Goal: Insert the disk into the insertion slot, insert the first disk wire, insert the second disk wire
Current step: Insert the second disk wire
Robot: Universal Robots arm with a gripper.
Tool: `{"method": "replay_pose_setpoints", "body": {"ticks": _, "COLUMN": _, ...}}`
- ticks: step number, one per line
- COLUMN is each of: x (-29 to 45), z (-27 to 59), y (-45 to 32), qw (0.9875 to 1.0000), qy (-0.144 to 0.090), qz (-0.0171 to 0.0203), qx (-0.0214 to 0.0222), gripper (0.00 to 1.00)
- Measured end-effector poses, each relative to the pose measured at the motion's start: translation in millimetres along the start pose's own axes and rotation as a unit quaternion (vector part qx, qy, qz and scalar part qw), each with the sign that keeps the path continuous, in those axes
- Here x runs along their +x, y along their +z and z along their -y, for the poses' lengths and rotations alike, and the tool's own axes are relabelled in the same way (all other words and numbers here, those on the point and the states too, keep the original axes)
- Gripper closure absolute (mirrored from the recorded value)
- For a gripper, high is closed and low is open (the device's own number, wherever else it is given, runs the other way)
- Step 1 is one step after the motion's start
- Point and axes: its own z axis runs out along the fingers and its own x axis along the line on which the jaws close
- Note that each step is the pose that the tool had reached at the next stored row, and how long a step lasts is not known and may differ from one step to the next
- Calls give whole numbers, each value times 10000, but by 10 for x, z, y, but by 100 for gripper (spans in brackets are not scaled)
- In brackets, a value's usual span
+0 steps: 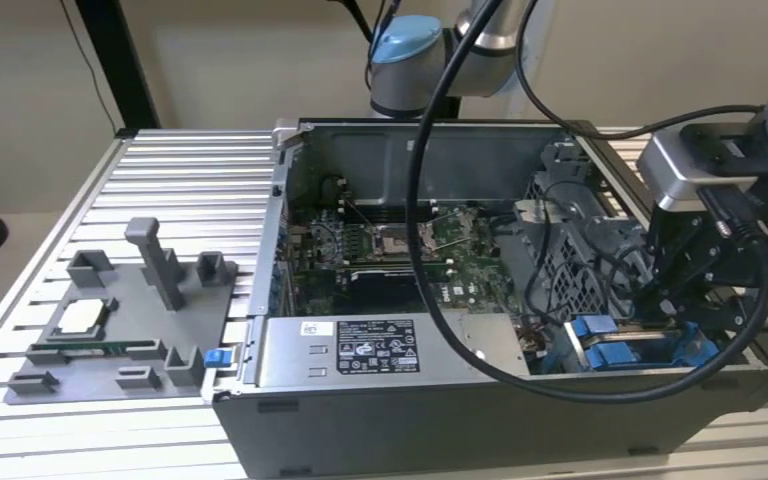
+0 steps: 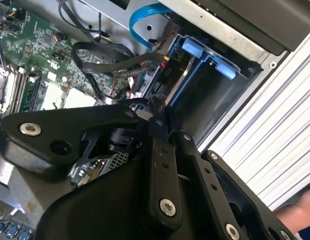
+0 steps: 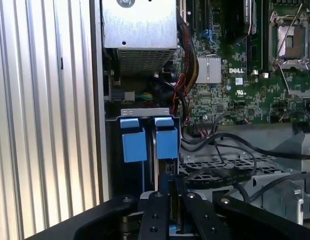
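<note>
My gripper (image 1: 674,318) reaches down into the open computer case at its front corner on the exterior view's right. In both wrist views its black fingers (image 3: 157,215) stand close together, shut on the plug end of a black disk wire. Beside it is the bright blue carrier of the disk (image 3: 168,169), which stands edge-on in the insertion slot (image 3: 144,112), the grey bay with two blue tabs (image 3: 132,140). Blue plastic of the disk (image 1: 694,345) shows just below the gripper. In the second wrist view the gripper (image 2: 156,107) tips sit beside the bay's blue rail (image 2: 184,90). Black wires (image 3: 220,145) lie loose next to the bay.
The grey labelled power-supply box (image 1: 357,345) lies along the case's front wall, with the green motherboard (image 1: 384,250) behind it. A blue flat cable (image 2: 144,10) loops above the bay. A grey fixture (image 1: 104,330) with small parts sits on the ribbed table at the exterior view's left.
</note>
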Motion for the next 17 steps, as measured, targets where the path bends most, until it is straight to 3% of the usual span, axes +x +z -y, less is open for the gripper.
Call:
{"method": "replay_pose_setpoints", "body": {"ticks": 6, "x": -63, "z": -4, "y": 78, "qw": 10000, "qy": -10, "qz": 5, "qx": 63, "gripper": 100}}
{"method": "replay_pose_setpoints", "body": {"ticks": 17, "x": -61, "z": 11, "y": 106, "qw": 10000, "qy": -11, "qz": 4, "qx": 71, "gripper": 100}}
